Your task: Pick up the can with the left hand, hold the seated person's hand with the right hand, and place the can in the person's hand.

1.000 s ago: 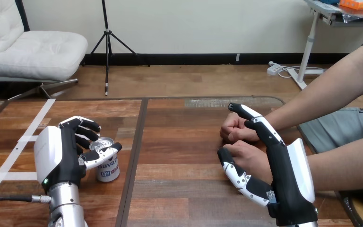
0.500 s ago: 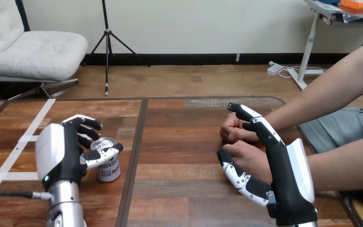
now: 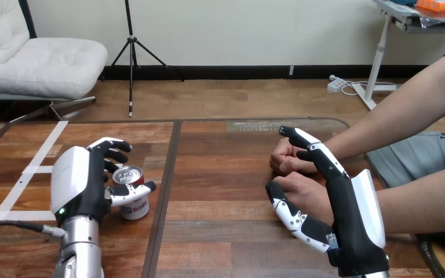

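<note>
Small can (image 3: 133, 207): silver top, white label, blue and red print too small to read. Stands upright on the table (image 3: 226, 174), left half, just beside the dark seam. Left hand (image 3: 78, 185) open round it, thumb across the label, fingers curled behind the rim. Right hand (image 3: 353, 214) wide, fingers straight, thumb spread. Brackets the person's nearer hand (image 3: 307, 194) between thumb and fingers, no curl round it. Person's farther hand (image 3: 284, 156) fisted just beyond.
</note>
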You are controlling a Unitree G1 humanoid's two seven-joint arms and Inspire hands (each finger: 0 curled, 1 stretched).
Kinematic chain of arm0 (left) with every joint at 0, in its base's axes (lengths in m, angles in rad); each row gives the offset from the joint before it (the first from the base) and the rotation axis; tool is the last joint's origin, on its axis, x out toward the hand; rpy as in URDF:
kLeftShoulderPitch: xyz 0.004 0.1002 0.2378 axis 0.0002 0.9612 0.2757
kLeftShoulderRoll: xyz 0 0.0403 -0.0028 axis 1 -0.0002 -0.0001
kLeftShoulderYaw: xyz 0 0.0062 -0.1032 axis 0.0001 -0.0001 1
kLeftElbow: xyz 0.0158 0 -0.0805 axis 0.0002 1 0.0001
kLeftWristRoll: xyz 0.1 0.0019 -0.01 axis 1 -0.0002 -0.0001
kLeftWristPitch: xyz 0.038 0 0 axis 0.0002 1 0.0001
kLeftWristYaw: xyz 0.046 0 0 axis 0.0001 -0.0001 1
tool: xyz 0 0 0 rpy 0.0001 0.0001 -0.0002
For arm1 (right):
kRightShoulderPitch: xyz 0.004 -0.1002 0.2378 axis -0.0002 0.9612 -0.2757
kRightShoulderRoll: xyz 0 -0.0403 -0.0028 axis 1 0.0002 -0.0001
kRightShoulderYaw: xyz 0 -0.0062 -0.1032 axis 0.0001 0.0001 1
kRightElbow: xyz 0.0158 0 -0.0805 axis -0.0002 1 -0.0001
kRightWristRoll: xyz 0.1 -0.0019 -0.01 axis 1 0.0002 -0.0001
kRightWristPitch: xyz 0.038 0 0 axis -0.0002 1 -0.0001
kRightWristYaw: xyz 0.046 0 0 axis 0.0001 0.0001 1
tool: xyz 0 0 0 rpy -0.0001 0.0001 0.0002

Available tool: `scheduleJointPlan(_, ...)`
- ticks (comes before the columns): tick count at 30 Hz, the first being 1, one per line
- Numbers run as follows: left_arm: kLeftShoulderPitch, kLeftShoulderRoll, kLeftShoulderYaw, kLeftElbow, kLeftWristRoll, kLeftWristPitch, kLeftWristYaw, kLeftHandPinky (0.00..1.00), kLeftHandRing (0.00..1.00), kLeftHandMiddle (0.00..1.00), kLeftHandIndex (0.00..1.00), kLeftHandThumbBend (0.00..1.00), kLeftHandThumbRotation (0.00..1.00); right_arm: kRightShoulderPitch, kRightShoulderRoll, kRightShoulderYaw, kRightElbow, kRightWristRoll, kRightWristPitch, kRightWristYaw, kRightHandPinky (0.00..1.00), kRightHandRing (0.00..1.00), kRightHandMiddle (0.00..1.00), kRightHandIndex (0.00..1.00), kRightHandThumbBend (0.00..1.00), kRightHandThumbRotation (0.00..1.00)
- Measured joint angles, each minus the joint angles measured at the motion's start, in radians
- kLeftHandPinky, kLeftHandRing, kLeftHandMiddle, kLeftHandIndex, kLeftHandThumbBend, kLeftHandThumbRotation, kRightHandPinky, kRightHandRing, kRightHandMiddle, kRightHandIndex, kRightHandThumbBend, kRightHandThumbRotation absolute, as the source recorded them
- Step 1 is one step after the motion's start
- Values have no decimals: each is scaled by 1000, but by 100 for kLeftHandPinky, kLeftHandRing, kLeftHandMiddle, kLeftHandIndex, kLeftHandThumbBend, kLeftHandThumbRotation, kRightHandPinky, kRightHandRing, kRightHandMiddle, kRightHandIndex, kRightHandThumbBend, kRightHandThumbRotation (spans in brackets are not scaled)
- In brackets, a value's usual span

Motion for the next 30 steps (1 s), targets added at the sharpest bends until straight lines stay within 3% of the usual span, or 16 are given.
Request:
scheduleJointPlan(15, 9, 3, -28, -27, 28, 6, -2, 50, 57, 62, 65, 95, 4, -5, 0, 0, 0, -2, 0, -1, 77, 83, 85, 82, 41, 5)
scheduleJointPlan(30, 11, 5, -32, -39, 28, 25, -3, 51, 59, 64, 66, 96, 7, -6, 0, 0, 0, 0, 0, -1, 77, 83, 85, 82, 41, 5)
